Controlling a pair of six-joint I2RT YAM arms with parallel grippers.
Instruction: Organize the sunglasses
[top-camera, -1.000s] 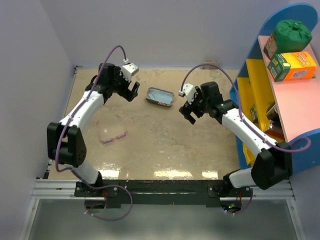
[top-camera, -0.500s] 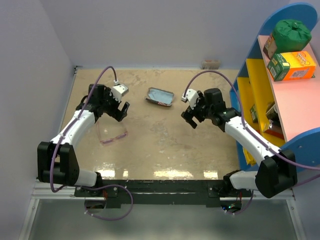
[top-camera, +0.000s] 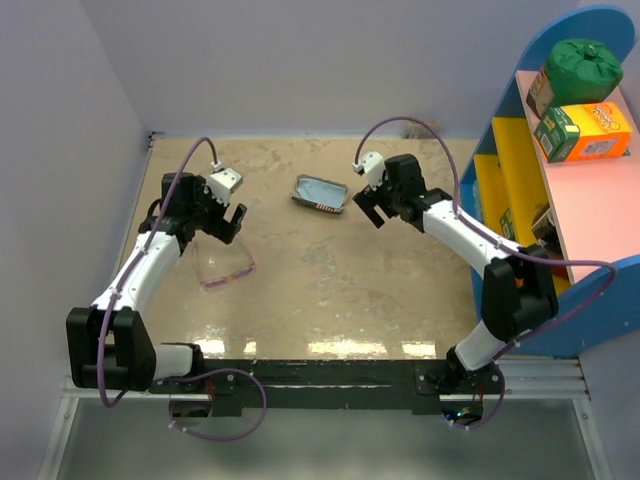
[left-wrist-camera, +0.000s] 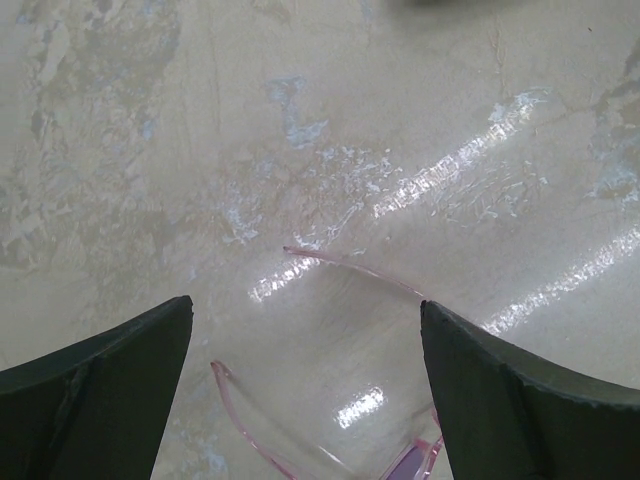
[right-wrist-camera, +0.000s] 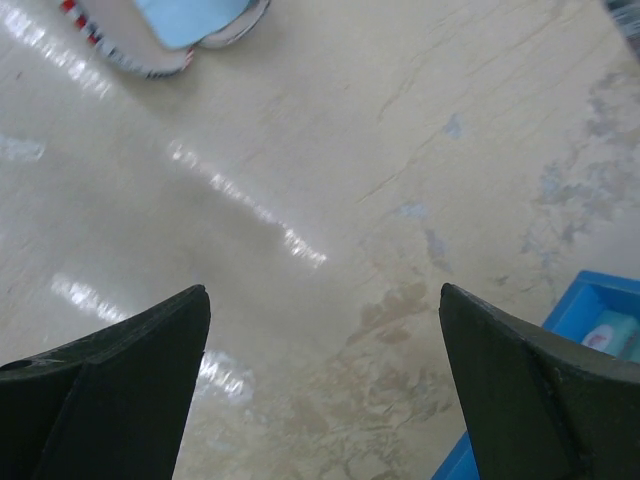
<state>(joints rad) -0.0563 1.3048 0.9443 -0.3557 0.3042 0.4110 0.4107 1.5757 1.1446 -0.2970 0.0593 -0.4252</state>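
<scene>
Early stage: the sunglasses lie arms-out and untouched on the left of the surface, the left tool wide above them, the right tool wide and empty beside the case; grasping, folding and stowing all remain.

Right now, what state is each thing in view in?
sunglasses: lying loose, arms unfolded, not gripped
case: open, blue cloth inside
left end effector: open, over the sunglasses
right end effector: open, empty
</scene>
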